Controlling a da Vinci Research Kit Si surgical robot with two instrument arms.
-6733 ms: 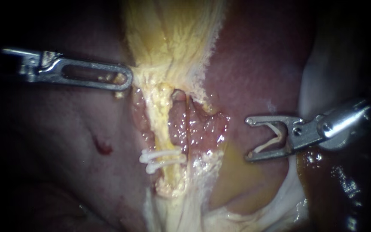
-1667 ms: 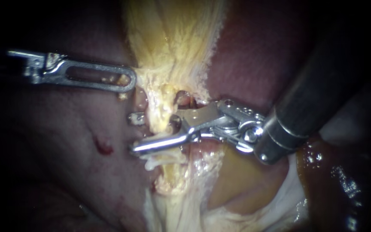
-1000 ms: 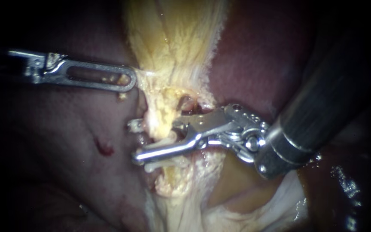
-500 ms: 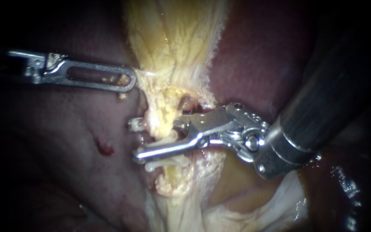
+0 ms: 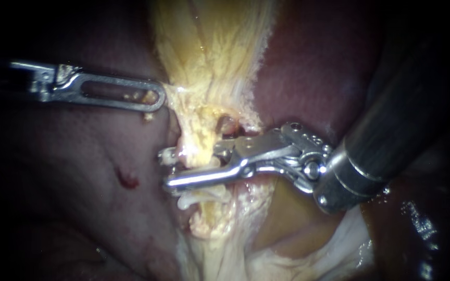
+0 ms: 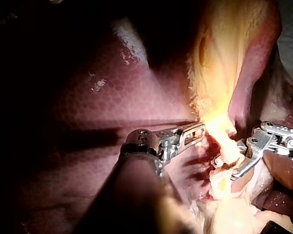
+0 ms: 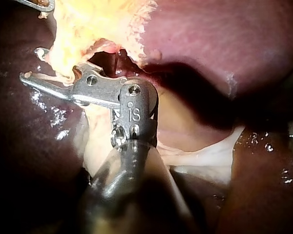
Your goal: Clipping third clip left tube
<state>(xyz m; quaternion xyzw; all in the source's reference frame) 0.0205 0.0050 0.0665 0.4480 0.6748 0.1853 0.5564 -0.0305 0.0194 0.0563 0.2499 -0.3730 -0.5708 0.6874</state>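
Right end effector (image 5: 165, 169) astride tube (image 5: 196, 148) — clip (image 5: 169, 154) half-hidden.

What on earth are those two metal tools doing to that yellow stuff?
A surgical robot is clipping a tube beside a pig's dark red liver. Its left instrument, with slotted steel jaws, grips the pale yellow fibrous tissue. The right instrument has its jaws astride the pale yellow tube, carrying a small white clip just above the white clips already on it. A gap remains between those jaws.
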